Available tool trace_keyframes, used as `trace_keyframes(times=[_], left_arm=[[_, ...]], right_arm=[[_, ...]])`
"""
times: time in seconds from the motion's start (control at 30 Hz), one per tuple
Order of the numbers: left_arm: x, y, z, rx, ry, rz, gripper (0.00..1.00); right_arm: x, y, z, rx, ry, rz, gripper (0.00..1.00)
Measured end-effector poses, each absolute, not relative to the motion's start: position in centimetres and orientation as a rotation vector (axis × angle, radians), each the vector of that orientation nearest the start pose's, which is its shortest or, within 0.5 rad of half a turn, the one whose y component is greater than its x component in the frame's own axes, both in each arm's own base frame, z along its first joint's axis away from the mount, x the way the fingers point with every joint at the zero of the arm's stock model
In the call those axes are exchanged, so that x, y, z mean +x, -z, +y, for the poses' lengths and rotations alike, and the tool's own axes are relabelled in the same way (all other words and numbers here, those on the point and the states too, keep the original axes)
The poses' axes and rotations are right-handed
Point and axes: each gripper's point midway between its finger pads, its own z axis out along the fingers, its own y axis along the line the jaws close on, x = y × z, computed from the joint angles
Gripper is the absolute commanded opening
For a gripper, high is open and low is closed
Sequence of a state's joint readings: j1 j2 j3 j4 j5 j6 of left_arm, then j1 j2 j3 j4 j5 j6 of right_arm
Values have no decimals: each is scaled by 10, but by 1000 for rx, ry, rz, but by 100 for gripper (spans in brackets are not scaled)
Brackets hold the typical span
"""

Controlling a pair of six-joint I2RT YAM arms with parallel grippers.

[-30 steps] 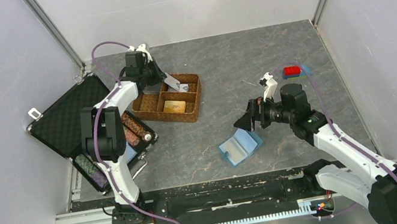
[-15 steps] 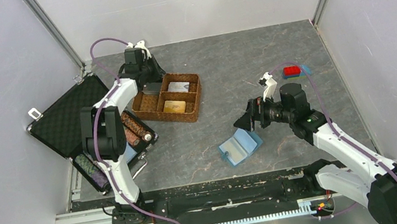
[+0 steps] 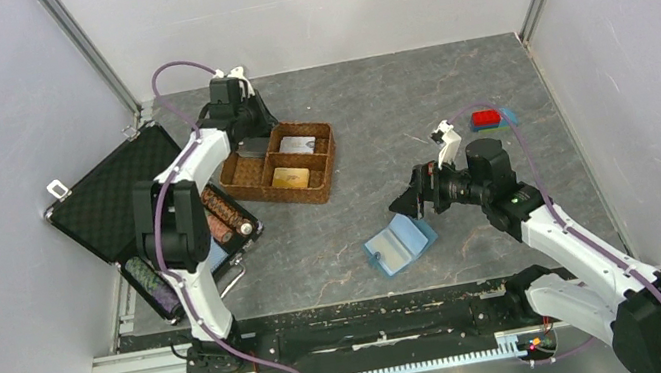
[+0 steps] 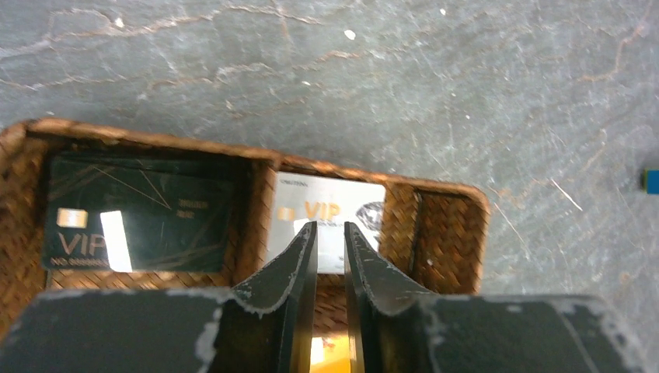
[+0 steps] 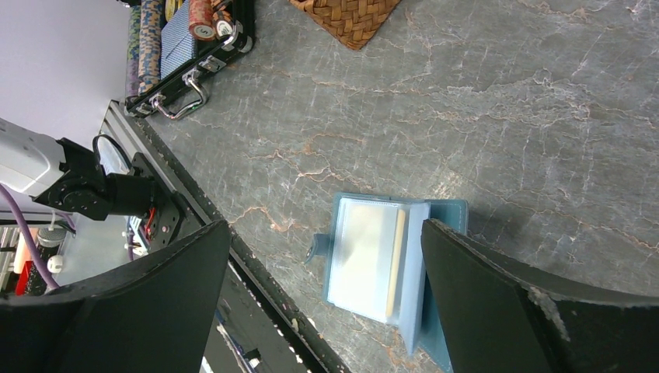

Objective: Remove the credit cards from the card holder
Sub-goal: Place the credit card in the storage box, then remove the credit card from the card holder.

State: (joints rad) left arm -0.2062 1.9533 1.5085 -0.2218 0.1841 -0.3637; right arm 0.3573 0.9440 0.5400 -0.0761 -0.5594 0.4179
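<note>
On the veined table [image 5: 466, 116] lies a bifold card holder [image 5: 373, 268].

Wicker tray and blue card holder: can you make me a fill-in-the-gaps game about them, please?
1. The card holder lies ___ on the table.
2. The wicker tray has ___ compartments.
3. The silver card under the left gripper has the letters ___ on it.

Missing words: open; three; VIP.
</note>
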Motion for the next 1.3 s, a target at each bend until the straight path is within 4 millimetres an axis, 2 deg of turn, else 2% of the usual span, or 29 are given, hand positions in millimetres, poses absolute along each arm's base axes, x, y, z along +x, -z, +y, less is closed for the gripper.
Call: trace_keyframes(times=[0.1,0.2,0.33,0.47,0.53,0.6,0.7,0.83,0.93,1.1,1.3], left_arm=[[498,-137,-167,-54,528,2282,26],[476,-155,-183,-21,562,2284,27],[432,-182,-209,36,652,2278,31],[378,-189,-241,161,726,2307,34],[347,-180,-256,223,764,2343,35],[312,-162,-268,281,801,2397,36],[267,-134,-275,328,835,2488,37],[223,-103,-279,313,884,2569,41],[207,-94,-288,310,931,2577,44],[184,-78,-304,309,997,2601,45],[177,-73,-316,290,1016,2600,49]], right_arm=[[230,-153,201,-302,-1043,2119,88],[230,-153,201,-303,-1044,2121,81],[226,-153,206,-318,-1059,2124,67],[212,-148,218,-376,-1080,2136,47],[206,-143,222,-388,-1081,2150,40],[200,-134,222,-391,-1073,2169,38],[191,-118,222,-387,-1048,2213,38],[180,-96,223,-403,-1005,2267,44],[173,-82,225,-424,-956,2304,49],[168,-64,229,-475,-847,2340,44],[166,-47,233,-497,-778,2357,41]])
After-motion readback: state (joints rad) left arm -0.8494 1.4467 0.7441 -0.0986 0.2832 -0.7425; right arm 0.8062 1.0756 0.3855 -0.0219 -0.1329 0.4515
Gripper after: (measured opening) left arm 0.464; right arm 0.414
